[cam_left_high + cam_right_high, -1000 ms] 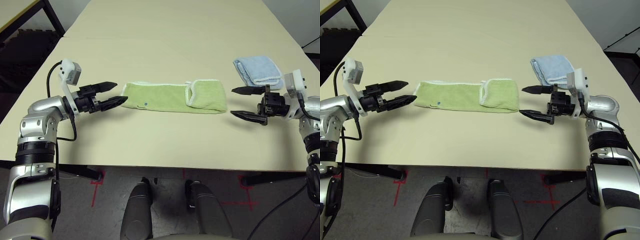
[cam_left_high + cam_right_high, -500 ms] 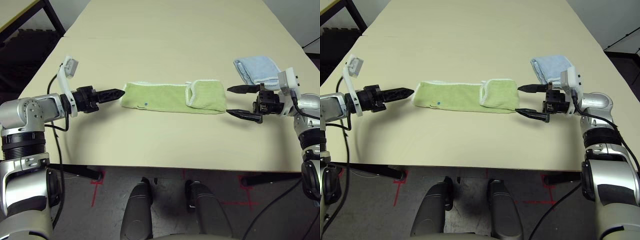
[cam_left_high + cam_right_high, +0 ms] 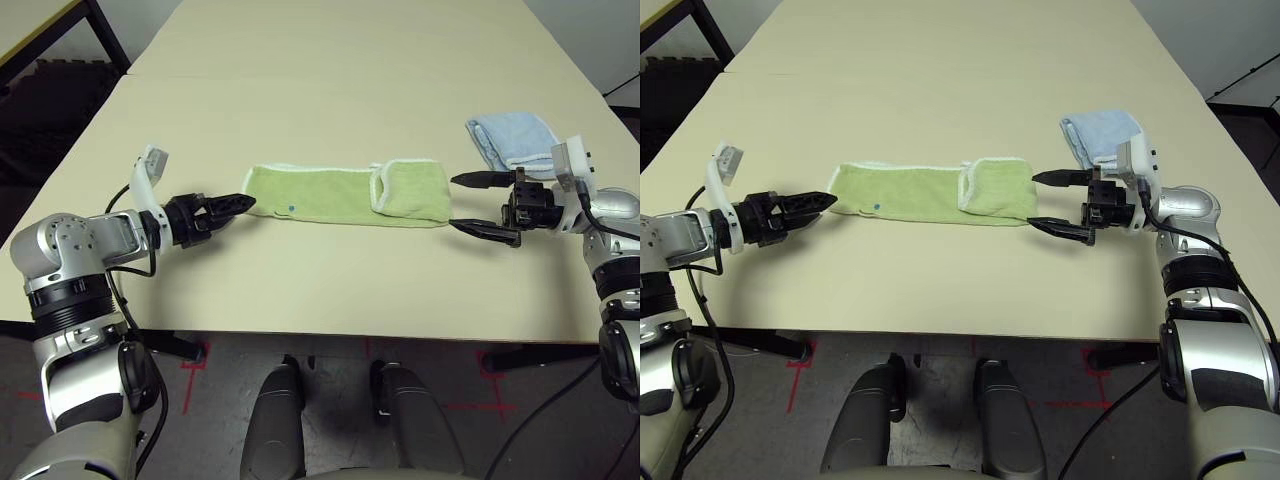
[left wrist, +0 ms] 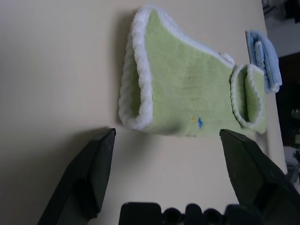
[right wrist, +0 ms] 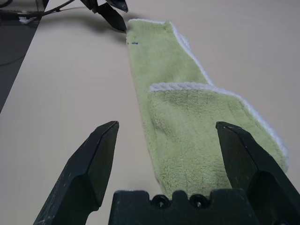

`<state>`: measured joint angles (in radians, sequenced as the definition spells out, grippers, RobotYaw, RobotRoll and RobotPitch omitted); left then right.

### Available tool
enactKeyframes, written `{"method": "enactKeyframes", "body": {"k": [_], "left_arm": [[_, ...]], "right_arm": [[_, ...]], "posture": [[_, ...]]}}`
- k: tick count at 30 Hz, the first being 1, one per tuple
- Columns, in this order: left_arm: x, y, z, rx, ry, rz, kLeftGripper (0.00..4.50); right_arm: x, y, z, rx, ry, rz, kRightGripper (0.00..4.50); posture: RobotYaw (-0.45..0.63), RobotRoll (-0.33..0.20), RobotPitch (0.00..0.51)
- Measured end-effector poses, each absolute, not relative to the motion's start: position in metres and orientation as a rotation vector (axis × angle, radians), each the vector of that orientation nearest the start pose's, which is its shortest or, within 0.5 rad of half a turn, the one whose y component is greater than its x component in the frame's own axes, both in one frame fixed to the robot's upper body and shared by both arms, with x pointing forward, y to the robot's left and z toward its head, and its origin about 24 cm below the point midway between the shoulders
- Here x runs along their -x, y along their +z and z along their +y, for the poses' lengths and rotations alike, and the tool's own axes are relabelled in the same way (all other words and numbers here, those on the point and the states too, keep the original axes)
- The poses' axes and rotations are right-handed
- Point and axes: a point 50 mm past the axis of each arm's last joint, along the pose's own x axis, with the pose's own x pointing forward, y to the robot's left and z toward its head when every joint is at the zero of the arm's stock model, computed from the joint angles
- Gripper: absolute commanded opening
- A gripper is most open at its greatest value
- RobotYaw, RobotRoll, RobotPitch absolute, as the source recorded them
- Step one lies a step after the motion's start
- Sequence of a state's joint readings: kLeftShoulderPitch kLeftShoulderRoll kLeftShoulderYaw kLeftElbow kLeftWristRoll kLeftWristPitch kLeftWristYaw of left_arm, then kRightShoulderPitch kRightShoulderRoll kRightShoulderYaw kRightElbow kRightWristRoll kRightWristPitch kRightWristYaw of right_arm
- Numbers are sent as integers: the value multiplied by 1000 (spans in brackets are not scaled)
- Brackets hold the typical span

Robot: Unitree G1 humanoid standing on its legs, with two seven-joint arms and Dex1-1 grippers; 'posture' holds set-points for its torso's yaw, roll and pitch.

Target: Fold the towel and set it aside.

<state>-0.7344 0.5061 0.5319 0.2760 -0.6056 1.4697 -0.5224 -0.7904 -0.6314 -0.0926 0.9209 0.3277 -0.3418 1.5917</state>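
The towel point(image 3: 340, 194) lies flat on the table as a long light green strip with white trim, its right end folded back over itself. A small dark mark shows near its left end. My left gripper point(image 3: 241, 208) is open just off the towel's left end, its fingers point(image 4: 91, 171) standing either side of that end's near corner in the left wrist view, where the towel point(image 4: 187, 89) is close ahead. My right gripper point(image 3: 455, 203) is open at the towel's right end, with the folded part point(image 5: 197, 140) ahead of and below its fingertips point(image 5: 96, 154). Nothing is gripped.
A folded light blue towel point(image 3: 514, 140) lies behind my right gripper near the table's right edge. The beige table point(image 3: 330, 80) stretches far back, and its front edge point(image 3: 330, 333) runs close to my arms. A dark frame point(image 3: 105, 35) stands at the far left.
My left gripper has turned, dropped lower and crept right up to the towel's left end. The right gripper has edged left to the towel's right end. Both stay open.
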Motion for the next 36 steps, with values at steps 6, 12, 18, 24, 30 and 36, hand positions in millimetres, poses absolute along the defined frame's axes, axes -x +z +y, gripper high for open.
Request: {"method": "enactKeyframes", "body": {"k": [6, 12, 18, 24, 30, 36], "left_arm": [[-321, 158, 244, 691, -497, 576, 4500], [-325, 157, 242, 696, -492, 567, 4500], [-327, 154, 242, 705, -486, 577, 3557], [-328, 147, 239, 712, -485, 620, 1203], [-330, 146, 237, 716, -486, 630, 16], [-331, 148, 245, 707, -460, 612, 16]], "right_arm": [[-330, 156, -255, 378, 1244, -113, 4484], [-331, 156, -255, 373, 1235, -113, 4484], [-331, 157, -255, 373, 1225, -115, 4500], [-331, 158, -257, 378, 1217, -115, 4500], [-331, 158, -257, 381, 1209, -117, 4500], [-331, 157, -257, 383, 1204, -117, 4500]], "posture": [[34, 0, 205], [29, 0, 209], [23, 0, 207], [16, 0, 205], [16, 0, 203], [37, 0, 192]]}}
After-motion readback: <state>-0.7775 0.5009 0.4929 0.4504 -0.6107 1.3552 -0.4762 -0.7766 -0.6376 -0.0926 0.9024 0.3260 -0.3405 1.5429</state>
